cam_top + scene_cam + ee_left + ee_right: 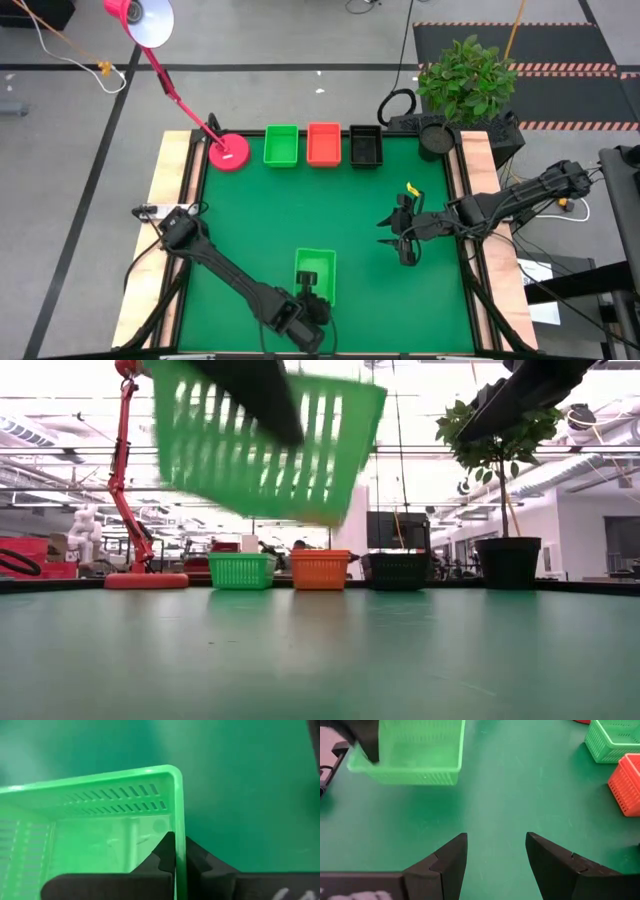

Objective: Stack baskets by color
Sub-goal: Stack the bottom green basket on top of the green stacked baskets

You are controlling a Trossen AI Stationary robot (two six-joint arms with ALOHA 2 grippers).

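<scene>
Three baskets stand in a row at the table's far edge: green [282, 146], orange-red [323, 144] and black [366, 146]. Another green basket [318, 265] is near the table's front edge, raised off the table and tilted in the low view [265, 435]. My left gripper [179, 855] is shut on it. My right gripper [400, 235] hovers over the table's right half, open with nothing between its fingers [496, 850]. My left gripper grips one side wall of the green basket at its rim [180, 827], with one finger inside the basket and one outside. The fingers slant down from the table's near left. The basket hangs tilted, lifted clear of the table.
A pink lamp base [230, 152] stands left of the basket row, its red arm reaching up and left. A potted plant [465, 80] stands at the far right corner. Bare green mat lies between the held basket and the row.
</scene>
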